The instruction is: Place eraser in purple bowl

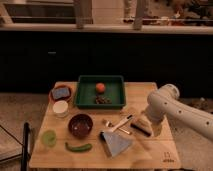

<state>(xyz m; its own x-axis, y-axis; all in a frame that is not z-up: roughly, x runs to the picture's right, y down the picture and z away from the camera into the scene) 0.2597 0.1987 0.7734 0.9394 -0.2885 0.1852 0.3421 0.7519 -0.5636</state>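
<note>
I see gripper (145, 125) down at eraser (140, 130) on bench (150, 152) | eraser's long axis slants | purple bowl (80, 125) well apart, beyond cloth (116, 143) | grip state: I cannot tell

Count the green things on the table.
3: the green tray at the back middle, a pale green round thing front left, a green vegetable before the purple bowl. The gripper is low on the right, by the eraser. None looks hidden.

The printed mark (168, 160) on the table (142, 152) is unreadable.
</note>
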